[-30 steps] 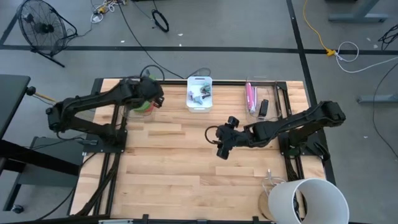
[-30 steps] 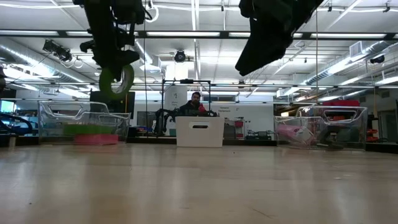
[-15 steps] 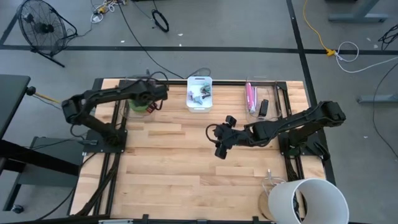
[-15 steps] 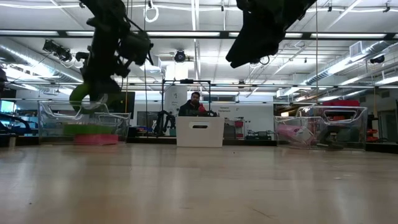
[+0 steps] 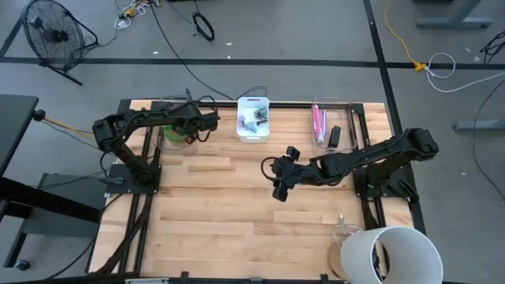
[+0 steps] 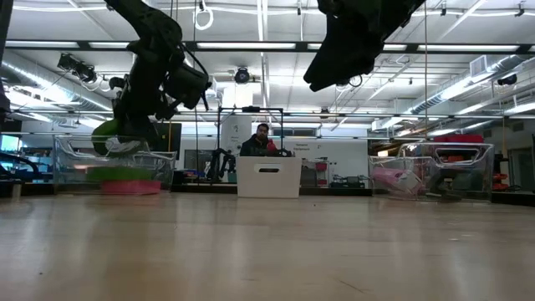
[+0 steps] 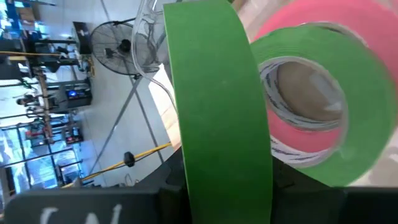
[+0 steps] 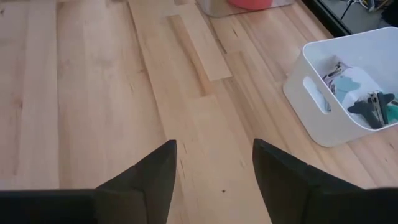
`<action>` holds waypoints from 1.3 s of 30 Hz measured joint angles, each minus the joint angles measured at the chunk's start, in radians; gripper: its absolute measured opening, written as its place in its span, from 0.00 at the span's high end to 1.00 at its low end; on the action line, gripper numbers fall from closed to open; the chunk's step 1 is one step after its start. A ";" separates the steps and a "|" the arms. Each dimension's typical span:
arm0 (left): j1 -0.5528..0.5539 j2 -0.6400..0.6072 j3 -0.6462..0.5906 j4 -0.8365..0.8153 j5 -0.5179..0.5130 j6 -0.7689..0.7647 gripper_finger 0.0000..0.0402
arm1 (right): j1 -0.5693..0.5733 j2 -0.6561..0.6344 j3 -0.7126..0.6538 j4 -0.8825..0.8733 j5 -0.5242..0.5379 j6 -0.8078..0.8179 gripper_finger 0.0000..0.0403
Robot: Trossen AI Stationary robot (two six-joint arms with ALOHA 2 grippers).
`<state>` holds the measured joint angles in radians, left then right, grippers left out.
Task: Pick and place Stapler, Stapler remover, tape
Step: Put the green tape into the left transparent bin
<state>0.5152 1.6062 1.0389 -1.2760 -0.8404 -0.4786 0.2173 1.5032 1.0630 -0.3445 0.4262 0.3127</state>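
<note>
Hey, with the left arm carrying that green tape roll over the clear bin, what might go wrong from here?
The green tape roll is held on edge above the clear bin, so on release it might roll or bounce off the rolls already inside. The left gripper is close to the bin wall and might clip it.

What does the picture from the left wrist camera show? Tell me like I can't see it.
The left hand holds a green tape roll on edge, filling the middle of the picture. Just behind it lie another green roll and a pink roll. A floor fan stands far off.
</note>
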 joint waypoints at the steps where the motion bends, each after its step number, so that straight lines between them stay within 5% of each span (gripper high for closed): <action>1: 0.000 0.000 0.000 0.000 0.003 0.000 0.75 | 0.000 0.000 0.000 0.000 0.000 0.000 0.48; 8: -0.001 -0.001 0.000 0.001 0.030 0.014 0.75 | 0.000 0.000 0.000 0.000 0.000 0.000 0.48; 18: -0.001 -0.001 -0.001 0.002 0.013 0.018 0.47 | 0.000 0.000 0.000 0.000 0.001 0.000 0.48; 26: -0.003 -0.003 0.023 -0.045 -0.048 0.015 0.50 | 0.000 0.000 0.001 0.000 0.002 0.000 0.48; 34: -0.030 -0.003 0.124 -0.090 0.101 0.021 0.56 | 0.000 0.000 0.001 0.000 0.002 0.000 0.48; 39: -0.067 -0.003 0.208 -0.150 0.102 0.019 0.56 | 0.000 0.000 0.001 0.000 0.002 0.000 0.48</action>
<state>0.4480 1.6028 1.2473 -1.4262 -0.7387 -0.4599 0.2173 1.5032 1.0637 -0.3447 0.4284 0.3126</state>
